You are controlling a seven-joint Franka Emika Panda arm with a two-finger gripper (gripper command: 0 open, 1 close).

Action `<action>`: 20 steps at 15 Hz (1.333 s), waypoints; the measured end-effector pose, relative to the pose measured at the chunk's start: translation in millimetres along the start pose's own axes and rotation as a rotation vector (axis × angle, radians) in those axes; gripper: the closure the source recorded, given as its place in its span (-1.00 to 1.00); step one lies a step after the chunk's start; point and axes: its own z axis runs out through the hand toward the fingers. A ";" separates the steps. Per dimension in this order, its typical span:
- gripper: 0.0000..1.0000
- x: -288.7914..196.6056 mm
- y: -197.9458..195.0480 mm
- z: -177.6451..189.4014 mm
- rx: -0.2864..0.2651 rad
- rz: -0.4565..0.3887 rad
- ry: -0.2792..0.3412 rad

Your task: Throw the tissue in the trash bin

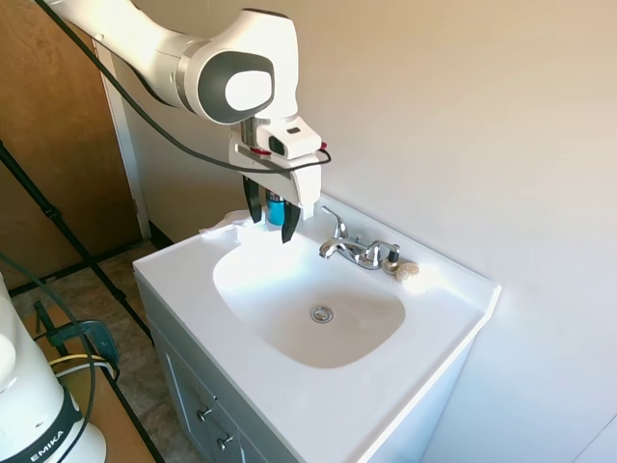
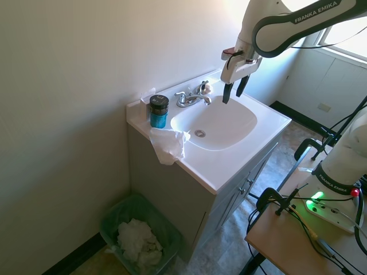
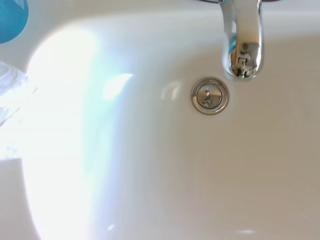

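The tissue (image 2: 168, 143) is a crumpled white sheet lying on the counter's corner beside the basin, with one end drooping over the edge. In the first exterior view only a strip of the tissue (image 1: 225, 226) shows, to the left of my gripper; the wrist view catches the tissue (image 3: 10, 92) at its edge. The trash bin (image 2: 140, 234) is green, stands on the floor beside the vanity and holds white paper. My gripper (image 1: 272, 218) (image 2: 235, 90) hangs open and empty above the basin, apart from the tissue.
A blue jar (image 2: 158, 112) with a dark lid stands on the counter right behind the tissue. The chrome faucet (image 1: 352, 248) sits at the back of the sink (image 1: 289, 405), with a beige lump (image 1: 406, 271) beside it. The drain (image 3: 210, 95) lies below the wrist.
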 end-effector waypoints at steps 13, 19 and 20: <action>-1.00 -48.0 -82.6 -15.8 0.040 -0.177 0.036; -1.00 -76.0 -157.6 8.5 0.062 -0.206 0.033; -1.00 -81.5 -166.9 12.2 0.064 -0.213 0.028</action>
